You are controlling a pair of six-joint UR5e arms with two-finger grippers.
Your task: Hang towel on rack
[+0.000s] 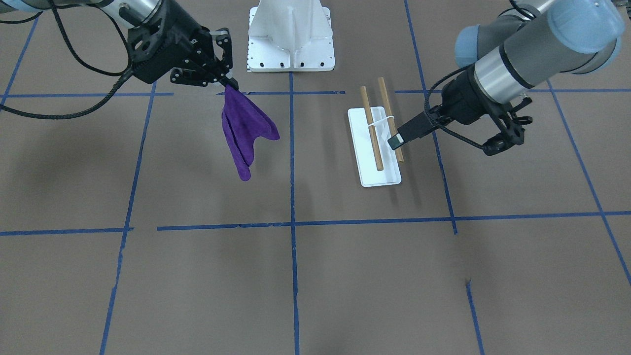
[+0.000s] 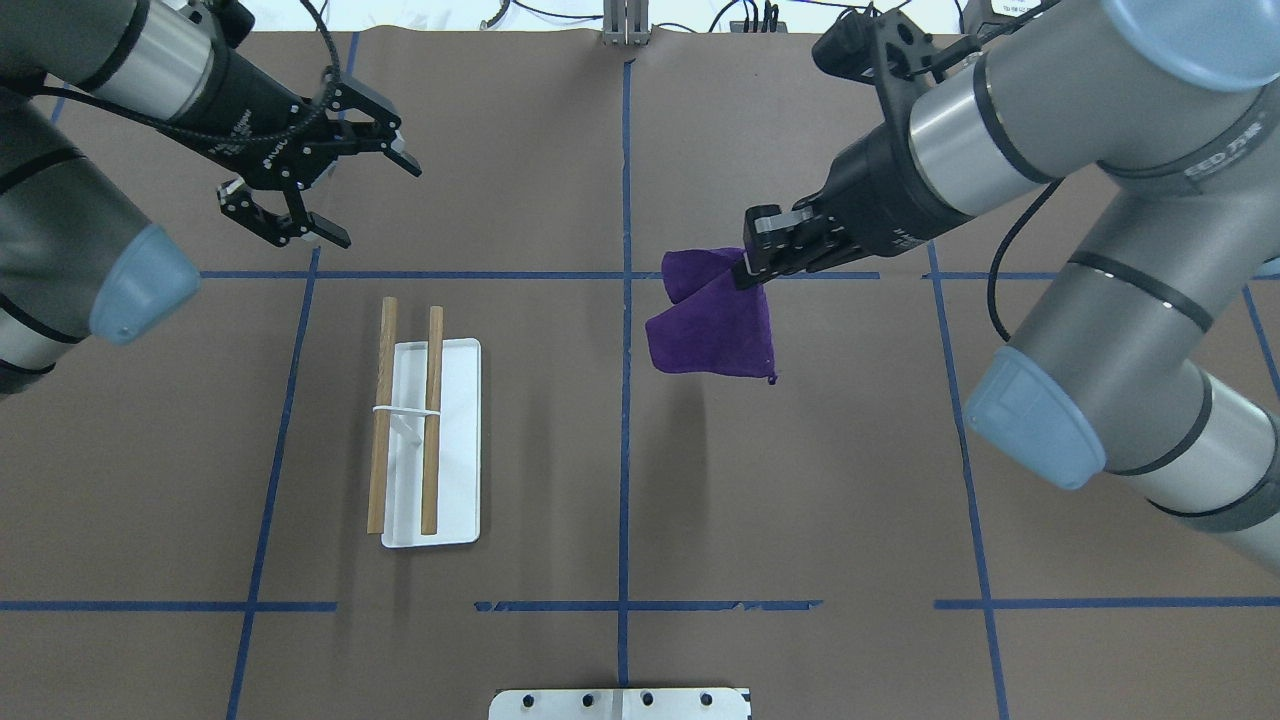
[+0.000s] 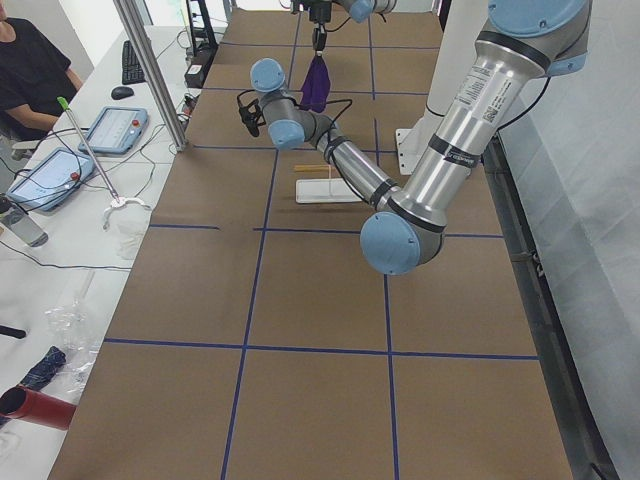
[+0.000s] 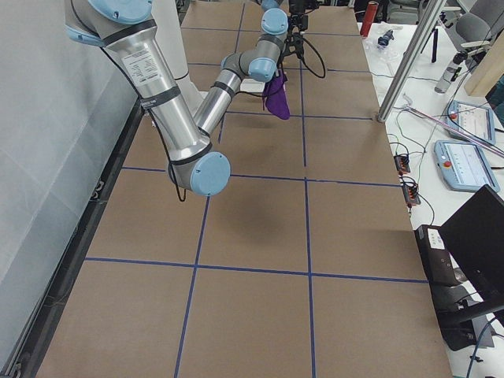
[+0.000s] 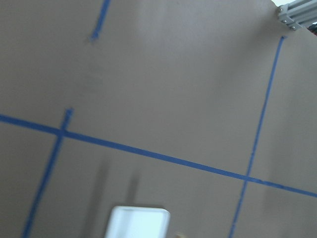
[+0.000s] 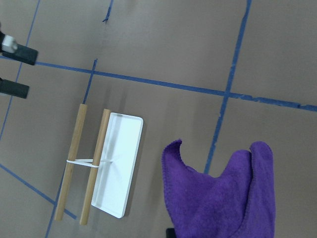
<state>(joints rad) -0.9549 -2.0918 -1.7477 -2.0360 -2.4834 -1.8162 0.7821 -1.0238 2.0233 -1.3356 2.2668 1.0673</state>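
Brown paper gridded with blue tape covers the surface. On the front camera I see the right claw clenched on a corner of the purple towel, which hangs in the air, well apart from the rack. Overhead, I see the left claw spread wide, near the rack's far end and not touching it. On the right wrist camera, the towel fills the lower right, and the rack's two wooden rods lie off to its left.
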